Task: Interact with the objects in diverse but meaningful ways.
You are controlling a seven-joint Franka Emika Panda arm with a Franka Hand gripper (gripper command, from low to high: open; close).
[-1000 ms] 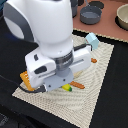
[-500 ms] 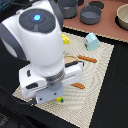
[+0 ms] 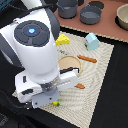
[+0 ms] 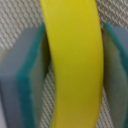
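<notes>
Gripper [image 4: 70, 70] low over woven mat [image 3: 100, 75], near its front edge. Jaws w/ teal pads [image 4: 30, 85] sit either side of yellow banana [image 4: 72, 65]; pinching it. Cheese wedge [image 3: 62, 39] & pale blue milk carton [image 3: 92, 41] toward mat's far edge.

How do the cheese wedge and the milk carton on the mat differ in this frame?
The cheese wedge is yellow; the milk carton is pale blue. The cheese wedge lies low and partly hidden behind the arm, while the milk carton stands taller and in full view. The cheese wedge sits nearer the exterior view's left, the milk carton farther right. Both rest on the woven mat, untouched by the gripper.
</notes>
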